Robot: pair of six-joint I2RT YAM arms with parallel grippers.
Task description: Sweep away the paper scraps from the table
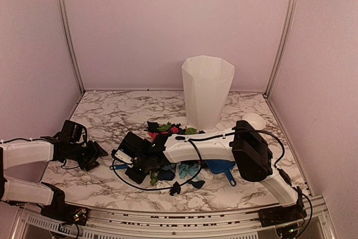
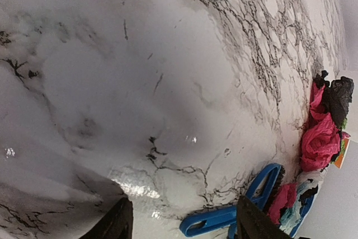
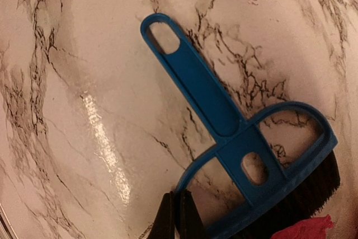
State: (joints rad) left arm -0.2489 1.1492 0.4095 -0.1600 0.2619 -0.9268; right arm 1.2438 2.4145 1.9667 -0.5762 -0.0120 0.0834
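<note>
- Small crumpled paper scraps (image 1: 168, 129) in black, red, green and light blue were seen heaped near the middle of the white marble-patterned table (image 1: 112, 113), just in front of a tall white faceted bin (image 1: 207, 90).
- More light blue and black bits were scattered nearer the front edge, beside a blue plastic dustpan (image 1: 221, 166).
- A blue plastic hand brush with black bristles (image 3: 224, 121) was laid flat on the table, its bristles right beside a red scrap.
- The right gripper (image 3: 178, 198) was seen pressed together, its tips pinching the thin rim of the brush's curved frame.
- The left gripper (image 2: 184, 208) was seen spread and empty, low over bare table, left of the heap.
- A small white bowl (image 1: 254, 120) was placed right of the bin.
</note>
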